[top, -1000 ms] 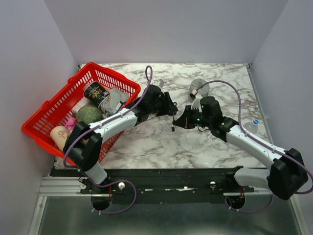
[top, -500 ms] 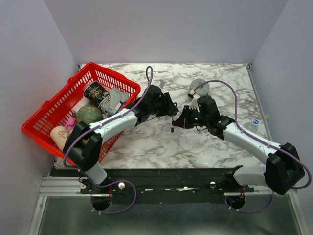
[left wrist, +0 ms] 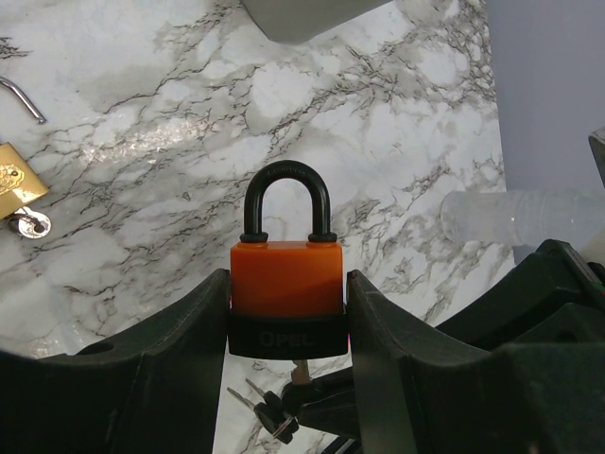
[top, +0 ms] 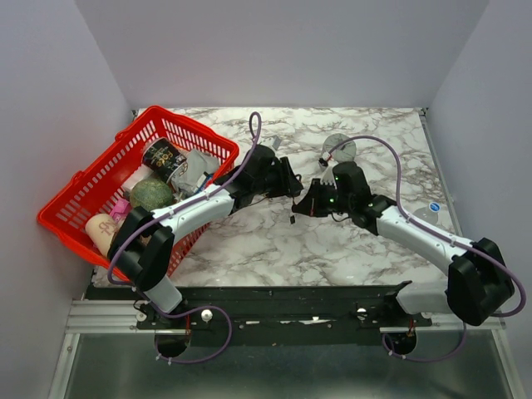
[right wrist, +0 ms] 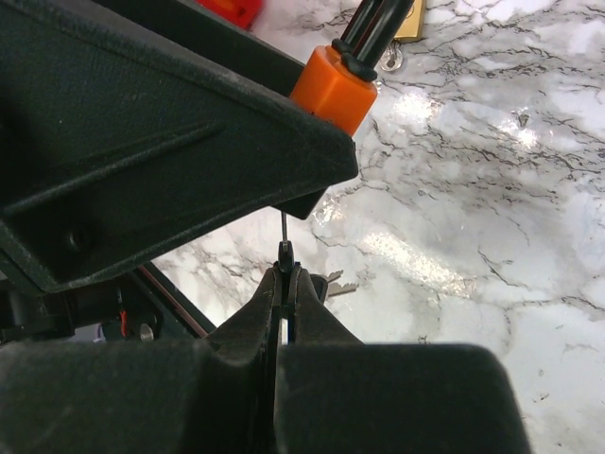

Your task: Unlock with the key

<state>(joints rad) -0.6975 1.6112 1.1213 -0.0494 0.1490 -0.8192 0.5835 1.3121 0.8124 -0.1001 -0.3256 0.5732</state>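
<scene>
Orange padlock (left wrist: 286,284) x1 in left tool (left wrist: 286,317), key (right wrist: 283,230) x1 in right tool (right wrist: 285,276).

**One embossed word on the lock**

The orange padlock (left wrist: 286,274) carries raised letters on its black lower band, reading roughly "OPEL" (the first letter is unsure). Gold print on the black can (top: 164,156) in the basket is too small to read.

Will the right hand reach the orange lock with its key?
Probably yes: the right hand pinches the key just under the orange padlock that the left hand holds, with nothing between them.
</scene>
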